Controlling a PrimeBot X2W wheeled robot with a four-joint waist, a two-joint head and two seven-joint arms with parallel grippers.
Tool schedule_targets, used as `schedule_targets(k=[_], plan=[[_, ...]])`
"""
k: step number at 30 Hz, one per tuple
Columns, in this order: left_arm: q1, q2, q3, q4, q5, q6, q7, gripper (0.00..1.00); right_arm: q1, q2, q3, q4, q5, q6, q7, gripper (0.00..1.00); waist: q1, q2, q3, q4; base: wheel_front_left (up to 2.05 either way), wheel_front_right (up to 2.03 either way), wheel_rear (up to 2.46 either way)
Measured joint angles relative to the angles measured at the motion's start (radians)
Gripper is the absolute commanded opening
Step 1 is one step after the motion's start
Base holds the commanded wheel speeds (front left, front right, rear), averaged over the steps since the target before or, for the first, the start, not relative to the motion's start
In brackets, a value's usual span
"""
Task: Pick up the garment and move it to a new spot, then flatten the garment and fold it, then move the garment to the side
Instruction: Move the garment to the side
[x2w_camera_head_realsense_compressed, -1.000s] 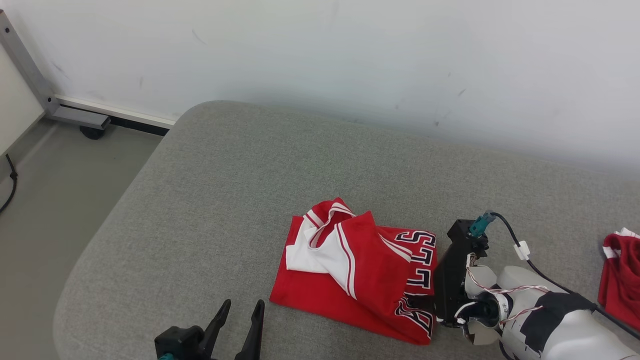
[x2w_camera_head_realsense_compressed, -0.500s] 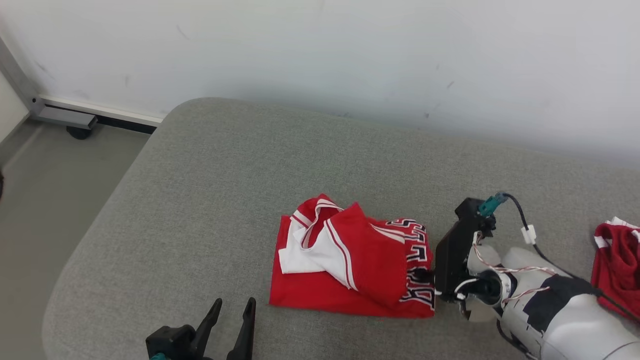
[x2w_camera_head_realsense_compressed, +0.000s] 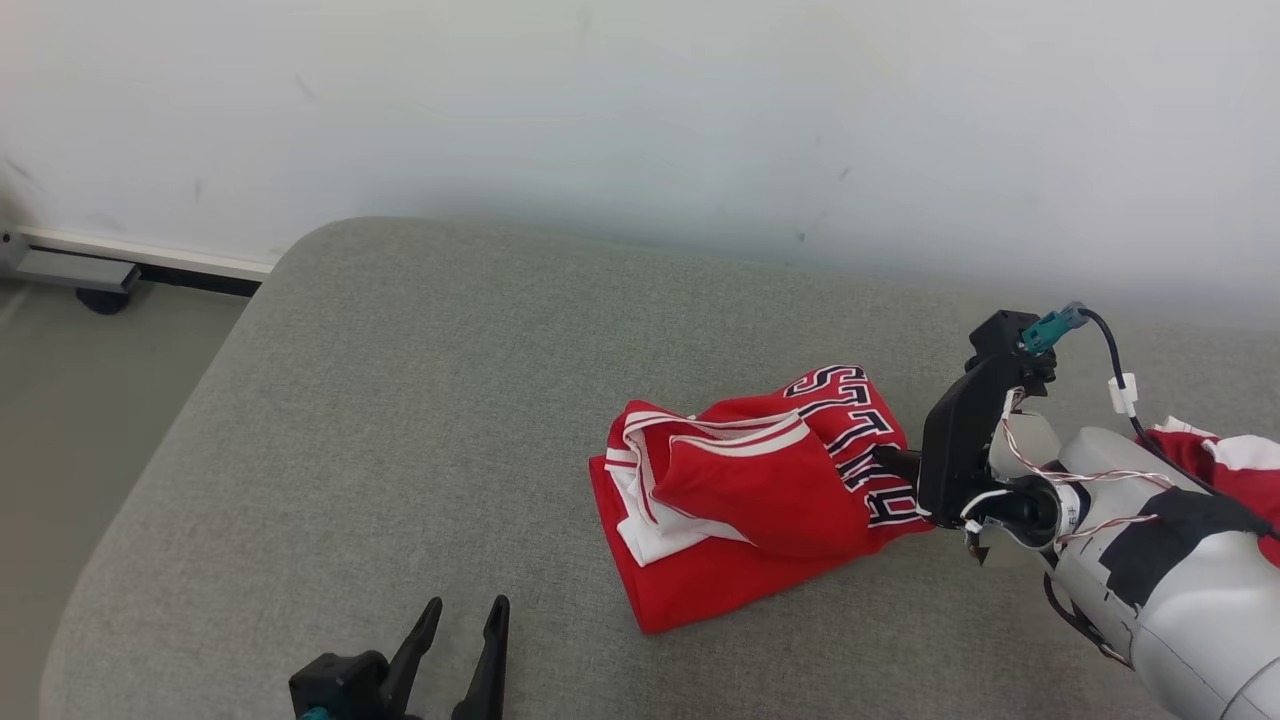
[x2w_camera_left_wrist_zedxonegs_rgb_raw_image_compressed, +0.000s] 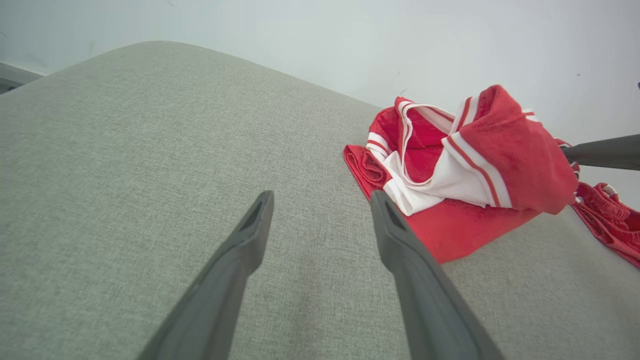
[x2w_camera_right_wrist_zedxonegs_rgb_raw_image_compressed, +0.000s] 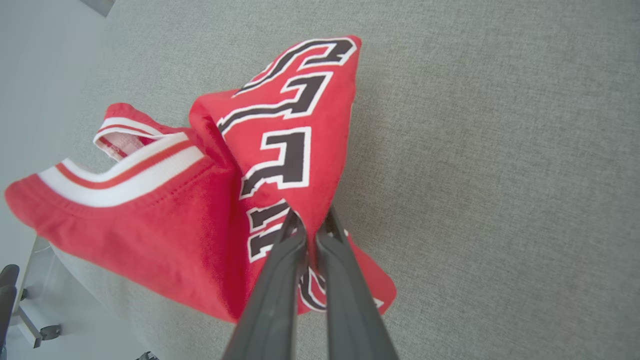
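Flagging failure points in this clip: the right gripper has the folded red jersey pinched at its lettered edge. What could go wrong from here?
1. The right gripper pinches one small spot of the jersey; its loose layers sag and may unfold.
2. The left gripper stands open, apart from the jersey, giving no support.
3. Another red garment lies nearby; they could tangle.

The jersey lies right of centre on the upholstered platform, with the right gripper at its right edge, the left gripper apart at front left, a second garment far right behind the right forearm, and the wall behind
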Motion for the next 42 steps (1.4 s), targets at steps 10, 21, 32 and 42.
schedule_targets(k=[10,21,32,42], plan=[[0.019,0.000,0.004,0.000,0.000,0.000,0.000,1.00,-0.050,-0.037,0.001,-0.009,-0.025,0.008,0.001,0.00,0.0000,0.0000,-0.016,-0.050,0.00,0.00,0.00],[0.038,0.002,0.012,-0.009,0.000,0.000,0.000,1.00,-0.128,-0.055,0.015,-0.003,-0.052,-0.020,0.047,0.00,0.0000,0.0000,-0.016,-0.118,0.00,0.00,0.00],[0.034,0.003,0.014,-0.019,0.004,-0.009,0.000,1.00,-0.229,-0.086,0.041,0.039,-0.086,-0.068,0.136,0.00,0.0000,0.0000,0.013,-0.180,0.00,0.00,0.00],[0.019,0.008,0.012,-0.020,0.012,-0.018,0.000,1.00,-0.293,-0.146,0.056,0.081,-0.115,-0.086,0.192,0.00,0.0000,0.0000,0.044,-0.223,0.00,0.00,0.00]])
